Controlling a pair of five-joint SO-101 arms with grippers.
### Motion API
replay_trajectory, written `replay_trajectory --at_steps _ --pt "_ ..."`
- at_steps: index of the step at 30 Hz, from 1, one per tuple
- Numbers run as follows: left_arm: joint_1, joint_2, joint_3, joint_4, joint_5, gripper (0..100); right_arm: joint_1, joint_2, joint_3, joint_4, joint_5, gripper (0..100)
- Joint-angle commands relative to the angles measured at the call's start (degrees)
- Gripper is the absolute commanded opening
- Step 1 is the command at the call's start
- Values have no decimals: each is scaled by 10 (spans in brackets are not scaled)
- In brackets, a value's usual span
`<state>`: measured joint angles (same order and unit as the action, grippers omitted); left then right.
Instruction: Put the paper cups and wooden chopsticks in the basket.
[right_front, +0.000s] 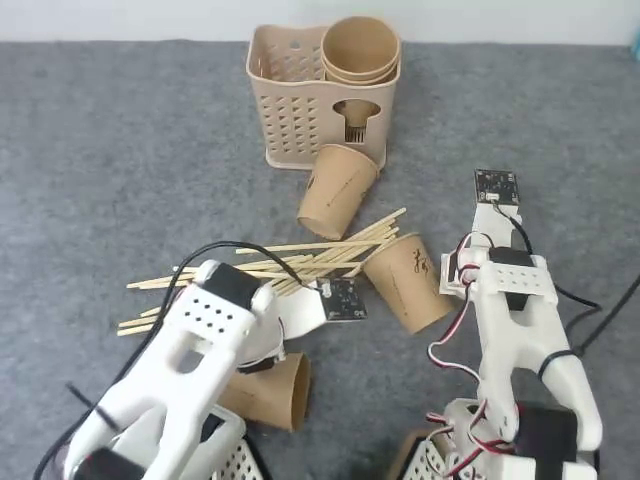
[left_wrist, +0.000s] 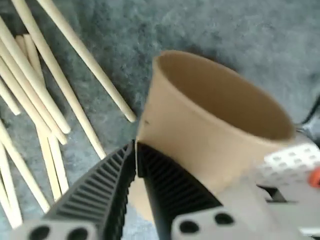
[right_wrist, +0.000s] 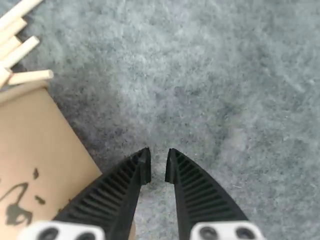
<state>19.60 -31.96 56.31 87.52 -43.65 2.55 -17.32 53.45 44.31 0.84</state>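
Nothing can be read: the middle paper cup (right_front: 337, 190) and the right paper cup (right_front: 412, 283) bear dark marks, too small.

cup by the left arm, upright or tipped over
Tipped over: the paper cup lies on its side on the grey carpet, with its open mouth facing sideways rather than up.

Basket (right_front: 288, 110): one. Loose paper cups (right_front: 338, 190): three. Nested cups (right_front: 360, 50) inside basket: at least two. Chopsticks (right_front: 300, 246): many, tangled, uncountable. Arms: two.
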Motion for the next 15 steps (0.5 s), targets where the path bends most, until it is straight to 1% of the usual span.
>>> replay_trajectory --at_steps 1,9,12,15 --pt "3 30 23 -45 40 12 6 -2 -27 -6 9 74" --pt "-4 31 11 -242 155 12 8 -3 -27 -6 9 74" --pt "-54 31 -30 -285 200 12 14 -15 -27 9 5 74" --pt "-136 31 -105 -280 228 12 11 -74 -25 59 -9 74"
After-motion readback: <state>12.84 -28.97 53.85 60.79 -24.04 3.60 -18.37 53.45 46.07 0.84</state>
